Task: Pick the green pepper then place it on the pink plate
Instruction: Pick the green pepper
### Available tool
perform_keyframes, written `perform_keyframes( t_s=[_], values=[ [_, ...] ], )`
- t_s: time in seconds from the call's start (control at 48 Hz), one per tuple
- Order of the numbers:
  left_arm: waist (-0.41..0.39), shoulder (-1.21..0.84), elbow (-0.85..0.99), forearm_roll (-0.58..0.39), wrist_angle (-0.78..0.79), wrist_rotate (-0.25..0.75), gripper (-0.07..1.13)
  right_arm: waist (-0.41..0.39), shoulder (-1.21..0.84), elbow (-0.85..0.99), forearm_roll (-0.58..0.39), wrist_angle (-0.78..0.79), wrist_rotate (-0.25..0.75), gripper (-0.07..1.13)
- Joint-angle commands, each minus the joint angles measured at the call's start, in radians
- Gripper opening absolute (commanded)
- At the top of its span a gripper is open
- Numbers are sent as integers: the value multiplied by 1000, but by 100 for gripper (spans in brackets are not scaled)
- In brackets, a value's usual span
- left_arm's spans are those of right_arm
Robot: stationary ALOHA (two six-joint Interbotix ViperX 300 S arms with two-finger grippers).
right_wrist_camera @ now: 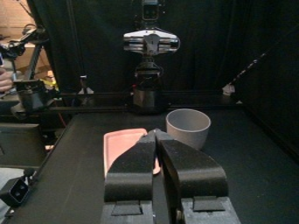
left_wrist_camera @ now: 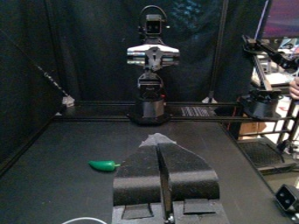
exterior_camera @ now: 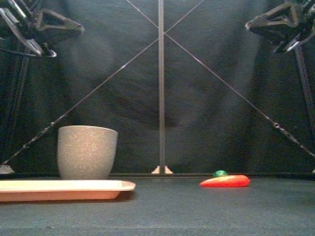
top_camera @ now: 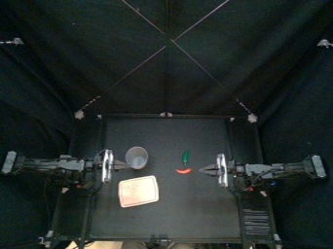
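A small green pepper (top_camera: 186,156) lies on the table right of centre, with a red pepper (top_camera: 184,171) just in front of it. From the front the green pepper (exterior_camera: 220,172) peeks over the red pepper (exterior_camera: 226,182). The pink plate (top_camera: 139,192) lies front left, its rim (exterior_camera: 62,189) low on the table. My left gripper (top_camera: 119,167) hovers shut at the left, well above the table; its wrist view shows the green pepper (left_wrist_camera: 103,164) ahead. My right gripper (top_camera: 209,170) hovers shut at the right, near the peppers but high above them.
A tall grey speckled cup (top_camera: 138,156) stands upright behind the plate, close to the left gripper; the cup (right_wrist_camera: 188,128) and the plate (right_wrist_camera: 122,144) show past the right jaws. Both arms (exterior_camera: 43,23) hang high above the table.
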Motion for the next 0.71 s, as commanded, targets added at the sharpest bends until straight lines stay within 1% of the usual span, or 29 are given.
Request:
perform_keyframes(
  t_s=[0.021, 0.146, 0.25, 0.312, 0.333, 0.375, 0.396, 0.417, 0.458, 0.562, 0.583, 0.646, 0.708],
  values=[
    [3, 12, -25, -15, 35, -3, 2, 3, 29, -11, 26, -5, 23, 0],
    [3, 12, -29, -18, 64, 2, 3, -5, 71, -23, 118, -3, 69, 5],
    [9, 12, -28, -15, 71, 2, 3, -26, 124, -34, 183, 12, 110, 18],
    [14, 12, -25, -15, 74, 2, 3, -48, 156, -44, 213, 32, 132, 29],
    [17, 12, -25, -15, 77, 3, 3, -60, 172, -49, 230, 44, 140, 36],
    [23, 12, -25, -15, 83, 3, 3, -74, 195, -57, 253, 63, 156, 45],
    [26, 12, -25, -14, 86, 3, 3, -77, 199, -58, 261, 66, 160, 47],
    [31, 12, -25, -12, 91, 3, 3, -87, 218, -63, 281, 78, 172, 55],
    [37, 12, -23, -14, 94, 3, 3, -100, 242, -71, 299, 94, 189, 65],
    [51, 12, -21, -12, 98, 5, 3, -141, 308, -89, 327, 118, 225, 89],
    [52, 12, -20, -12, 98, 5, 3, -153, 328, -92, 330, 121, 232, 95],
    [54, 12, -20, -14, 98, 5, 3, -183, 370, -98, 341, 121, 247, 104],
    [52, 14, -20, -12, 100, 5, 3, -213, 411, -103, 345, 123, 268, 105]
  ],
)
